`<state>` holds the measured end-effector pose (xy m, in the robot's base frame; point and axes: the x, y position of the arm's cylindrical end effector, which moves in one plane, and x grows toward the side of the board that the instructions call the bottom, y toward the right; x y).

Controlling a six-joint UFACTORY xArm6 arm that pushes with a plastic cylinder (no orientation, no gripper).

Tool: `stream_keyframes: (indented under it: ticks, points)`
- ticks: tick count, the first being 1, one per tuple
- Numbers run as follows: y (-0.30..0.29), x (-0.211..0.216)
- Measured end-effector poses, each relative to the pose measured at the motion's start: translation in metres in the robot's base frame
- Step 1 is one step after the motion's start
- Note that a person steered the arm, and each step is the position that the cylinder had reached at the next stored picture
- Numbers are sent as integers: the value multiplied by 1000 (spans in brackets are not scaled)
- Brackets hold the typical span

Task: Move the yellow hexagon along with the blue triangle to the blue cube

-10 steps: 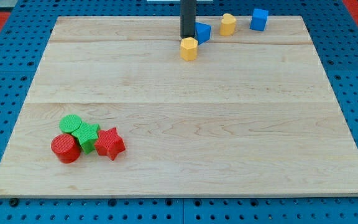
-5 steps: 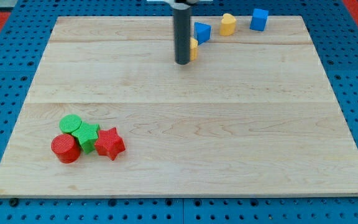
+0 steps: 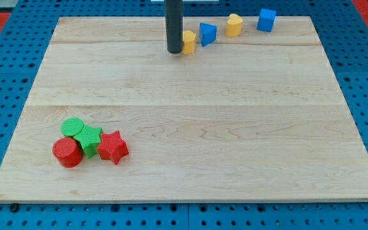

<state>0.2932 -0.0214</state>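
Yellow hexagon [image 3: 188, 42] sits near the table's top edge, a little left of centre, with my tip [image 3: 174, 50] touching or just beside its left face; the rod covers that side, so I cannot confirm contact. No gripper is fitted, so there is no open or closed state to report. Right of the hexagon, slightly apart, stands the blue triangle [image 3: 207, 33]; further right a second yellow block [image 3: 234, 25], shape unclear; then the blue cube [image 3: 266, 20] near the top right corner. My judgement: push rightward and slightly toward the top edge, keeping the tip centred behind the hexagon so it gathers the triangle squarely. The second yellow block lies in that path and may be swept along.
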Motion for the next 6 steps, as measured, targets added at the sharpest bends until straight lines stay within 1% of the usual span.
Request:
stream_keyframes:
  ticks: [2, 3, 6]
  points:
    - [7, -27]
    - [25, -29]
    - [109, -30]
